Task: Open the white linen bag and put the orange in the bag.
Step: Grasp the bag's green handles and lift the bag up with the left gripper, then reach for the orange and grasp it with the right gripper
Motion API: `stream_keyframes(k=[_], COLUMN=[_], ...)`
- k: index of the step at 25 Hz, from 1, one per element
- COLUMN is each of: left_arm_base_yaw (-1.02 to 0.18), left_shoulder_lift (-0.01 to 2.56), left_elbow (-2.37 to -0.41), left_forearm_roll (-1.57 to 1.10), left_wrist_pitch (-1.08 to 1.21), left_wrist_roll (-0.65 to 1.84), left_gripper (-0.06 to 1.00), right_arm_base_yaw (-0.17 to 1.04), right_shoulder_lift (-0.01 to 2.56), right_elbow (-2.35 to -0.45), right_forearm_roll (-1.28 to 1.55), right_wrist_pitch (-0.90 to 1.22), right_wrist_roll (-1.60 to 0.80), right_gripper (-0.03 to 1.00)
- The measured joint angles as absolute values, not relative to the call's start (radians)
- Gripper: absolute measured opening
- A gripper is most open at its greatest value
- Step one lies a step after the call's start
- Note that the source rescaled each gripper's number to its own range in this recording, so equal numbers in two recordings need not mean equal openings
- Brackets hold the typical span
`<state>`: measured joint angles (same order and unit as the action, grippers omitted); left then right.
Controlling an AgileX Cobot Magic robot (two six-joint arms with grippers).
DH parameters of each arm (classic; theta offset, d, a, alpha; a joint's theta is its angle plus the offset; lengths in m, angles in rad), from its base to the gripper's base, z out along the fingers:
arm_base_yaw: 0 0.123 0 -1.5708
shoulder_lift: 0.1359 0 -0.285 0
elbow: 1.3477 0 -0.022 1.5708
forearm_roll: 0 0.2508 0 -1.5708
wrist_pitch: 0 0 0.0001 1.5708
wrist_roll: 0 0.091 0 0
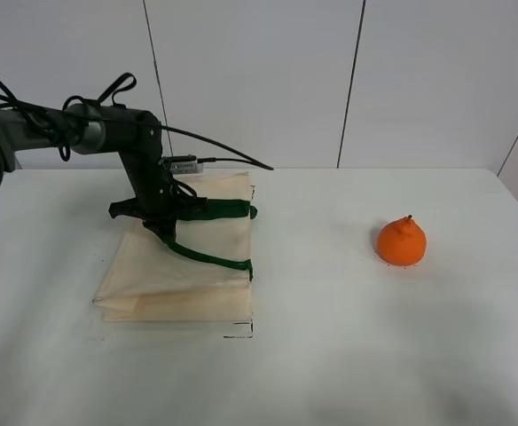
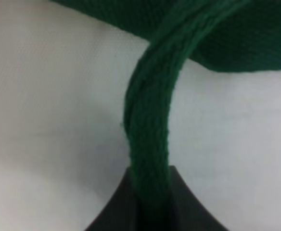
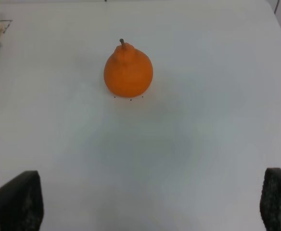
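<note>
The white desk [image 1: 374, 355] carries the white linen bag [image 1: 188, 266], lying flat at left; the orange [image 1: 402, 241] stands upright, well apart at right; the left claw [image 1: 160, 226] pinches a green strap [image 2: 147, 120] above the bag; the right claw [image 3: 152, 202] is spread wide, clear of the orange.

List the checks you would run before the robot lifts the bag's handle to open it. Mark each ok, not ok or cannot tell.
1. Left gripper shut on the green handle: ok.
2. Bag mouth open: not ok, it lies flat.
3. Orange standing free on the table: ok.
4. Right gripper open and facing the orange: ok.
5. Grip firm enough for lifting: cannot tell.
</note>
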<state>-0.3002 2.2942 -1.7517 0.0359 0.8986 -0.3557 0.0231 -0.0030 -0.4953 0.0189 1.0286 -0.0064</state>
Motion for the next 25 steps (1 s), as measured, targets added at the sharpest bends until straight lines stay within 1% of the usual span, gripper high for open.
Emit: stream_keyframes(k=[4, 11, 14, 19, 22, 25], left_arm_base_yaw=[-0.3, -0.304, -0.31, -0.322, -0.322, -0.322], left_shoulder_lift=[2.223, 2.108, 2.059, 1.956, 1.92, 1.903], left_elbow=[-1.848, -2.084, -2.156, -2.176, -2.18, -2.18], left_forearm_roll=[0.035, 0.024, 0.0, -0.037, -0.036, -0.034], left_wrist_pitch=[1.017, 1.187, 1.189, 1.19, 1.191, 1.191], left_wrist_roll=[-0.34, -0.252, -0.223, -0.194, -0.192, -0.19], left_gripper=[0.0, 0.0, 0.0, 0.0, 0.0, 0.0], right_arm_base_yaw=[0.023, 0.023, 0.023, 0.023, 0.023, 0.023], right_shoulder_lift=[-0.003, -0.003, -0.003, 0.004, 0.099, 0.298], right_elbow=[-0.495, -0.495, -0.495, -0.496, -0.516, -0.56], right_forearm_roll=[0.019, 0.028, 0.029, 0.029, 0.029, 0.031], right_wrist_pitch=[1.029, 1.027, 1.027, 1.026, 1.023, 0.988], right_wrist_roll=[-0.006, -0.006, -0.006, -0.006, -0.006, -0.006], right_gripper=[1.0, 1.0, 1.0, 1.0, 1.0, 1.0])
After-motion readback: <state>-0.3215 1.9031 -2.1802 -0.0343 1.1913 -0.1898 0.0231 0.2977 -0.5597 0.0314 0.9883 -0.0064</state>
